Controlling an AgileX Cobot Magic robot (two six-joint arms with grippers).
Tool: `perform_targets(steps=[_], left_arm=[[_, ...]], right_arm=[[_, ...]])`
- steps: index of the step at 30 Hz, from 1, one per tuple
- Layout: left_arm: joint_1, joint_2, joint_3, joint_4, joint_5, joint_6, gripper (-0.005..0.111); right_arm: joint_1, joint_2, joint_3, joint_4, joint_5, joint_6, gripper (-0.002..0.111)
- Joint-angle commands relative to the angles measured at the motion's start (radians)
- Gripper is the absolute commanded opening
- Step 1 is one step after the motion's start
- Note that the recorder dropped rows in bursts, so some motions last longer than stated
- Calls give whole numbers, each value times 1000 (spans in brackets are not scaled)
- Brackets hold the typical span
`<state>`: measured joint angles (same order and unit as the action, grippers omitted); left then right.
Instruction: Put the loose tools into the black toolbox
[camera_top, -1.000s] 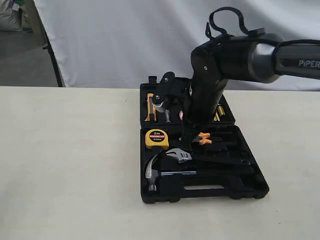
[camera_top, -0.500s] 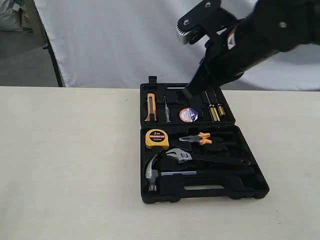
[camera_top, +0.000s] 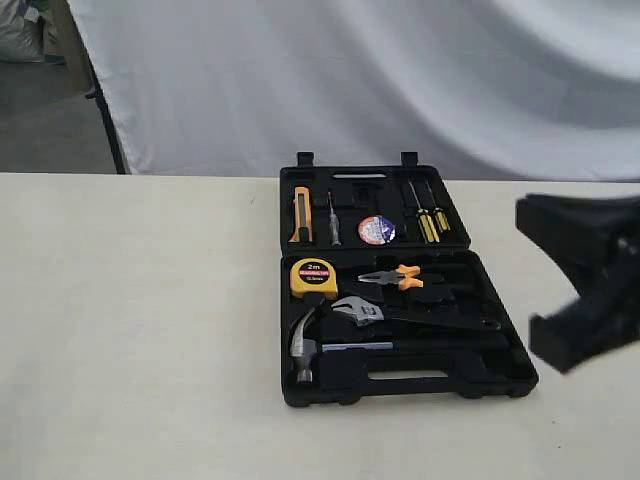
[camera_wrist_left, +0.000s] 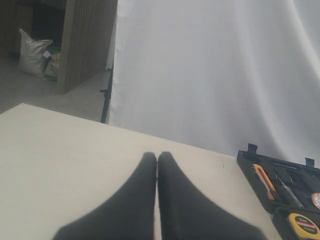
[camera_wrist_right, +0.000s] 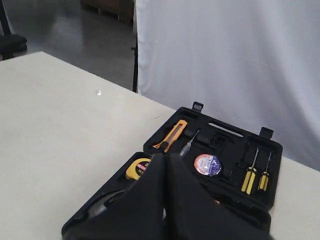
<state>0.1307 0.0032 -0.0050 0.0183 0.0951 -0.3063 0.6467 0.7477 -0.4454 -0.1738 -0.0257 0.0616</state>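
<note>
The black toolbox (camera_top: 420, 390) lies open on the table. In its near half a steel claw hammer (camera_top: 303, 345) and a silver adjustable wrench (camera_top: 400, 315) rest in their recesses. The small tape roll (camera_top: 377, 230) sits in the far half, and the right wrist view shows this tape roll (camera_wrist_right: 207, 164) too. My right gripper (camera_wrist_right: 166, 156) is shut and holds nothing; it hovers near the toolbox (camera_wrist_right: 257, 200). Its arm (camera_top: 585, 280) is a dark blur at the right edge. My left gripper (camera_wrist_left: 157, 156) is shut and empty over bare table, well left of the toolbox (camera_wrist_left: 247, 161).
A yellow tape measure (camera_top: 313, 277) and orange-handled pliers (camera_top: 392, 277) lie in the near half. An orange knife (camera_top: 301, 214) and yellow screwdrivers (camera_top: 432, 222) fill the far half. A white cloth hangs behind the table.
The right arm lifted off the toolbox's far half, swung up, then dropped to the right edge of the exterior view. The tape roll it covered now shows in its recess.
</note>
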Motion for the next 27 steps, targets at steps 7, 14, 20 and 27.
perform_targets(steps=[7, 14, 20, 27], left_arm=[[25, -3, -3, 4, -7, -5, 1], [25, -3, -3, 4, -7, -5, 1], [25, -3, -3, 4, -7, -5, 1], [25, -3, -3, 4, -7, -5, 1]], right_arm=[[-3, -482, 405, 15, -83, 80, 0], [-13, -689, 445, 15, -23, 80, 0], [-299, -748, 445, 19, 44, 195, 0], [-541, -748, 445, 19, 134, 238, 0]])
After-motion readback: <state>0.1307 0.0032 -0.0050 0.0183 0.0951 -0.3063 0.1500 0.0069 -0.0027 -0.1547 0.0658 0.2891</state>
